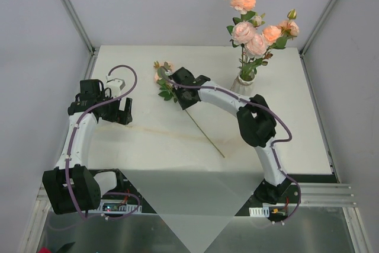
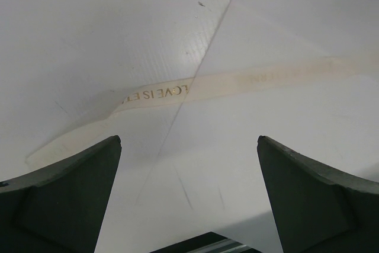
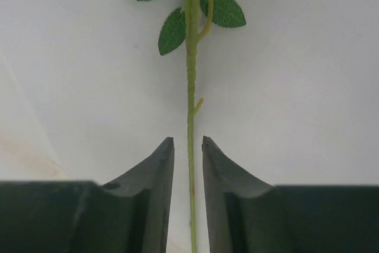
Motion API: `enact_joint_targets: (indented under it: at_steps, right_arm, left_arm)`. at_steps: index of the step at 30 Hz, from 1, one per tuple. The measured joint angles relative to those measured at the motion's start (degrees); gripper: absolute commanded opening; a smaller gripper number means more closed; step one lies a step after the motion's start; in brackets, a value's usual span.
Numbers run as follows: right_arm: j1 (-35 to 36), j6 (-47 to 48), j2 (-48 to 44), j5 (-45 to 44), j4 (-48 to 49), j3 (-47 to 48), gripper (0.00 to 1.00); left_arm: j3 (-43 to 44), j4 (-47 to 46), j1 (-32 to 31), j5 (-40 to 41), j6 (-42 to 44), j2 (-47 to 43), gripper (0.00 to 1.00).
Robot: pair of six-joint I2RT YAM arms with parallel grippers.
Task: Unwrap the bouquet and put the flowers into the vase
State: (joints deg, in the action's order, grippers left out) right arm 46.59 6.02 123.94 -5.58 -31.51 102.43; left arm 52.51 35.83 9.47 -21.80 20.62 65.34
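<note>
A white table [image 1: 118,146] fills the middle of the overhead view, closed in by pale grey walls [image 1: 35,28] with metal frame posts [image 1: 71,10] at the upper corners. A white paper sheet [image 1: 195,205] spreads over the table's near edge at lower centre, between the two arm bases. A cream ribbon [image 2: 237,81] with gold lettering lies flat across the middle of the left wrist view.

The left gripper [image 1: 121,109], at centre left of the overhead view, has its jaws spread wide and holds nothing. In its own view the ribbon lies beyond its fingers [image 2: 65,199].

The right gripper [image 1: 173,87] reaches to upper centre, over a single flower [image 1: 163,81] lying on the table. The flower's thin stem [image 1: 207,137] trails toward lower right. In the right wrist view the jaws stand only narrowly parted with the stem [image 3: 190,87] running straight between them. A sliver of table shows on either side of it, so they straddle the stem without pinching it.

The vase [image 1: 244,82] stands upright at upper right, near the table's far edge. It holds the flowers [image 1: 256,31], peach-pink blooms and green leaves rising well above its rim.
</note>
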Motion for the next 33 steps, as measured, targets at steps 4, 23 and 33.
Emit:
enact_joint_targets:
  at_steps: [4, 23, 33]
  right_arm:
    - [-0.04, 0.07, 4.44, 0.85, -3.08, 5.86, 0.42]
    - [-1.75, 1.01, 16.39, 0.98, -5.68, 20.09, 0.28]
    - [-1.86, 0.66, 16.44, 0.92, -5.29, 20.13, 0.01]
  left_arm:
    - [0.0, -0.04, 0.0, 0.0, 0.02, 0.0, 0.99]
    - [0.0, -0.07, 0.0, 0.0, 1.14, 0.0, 0.99]
    - [-0.02, -0.09, 0.0, 0.04, 1.31, 0.0, 0.99]
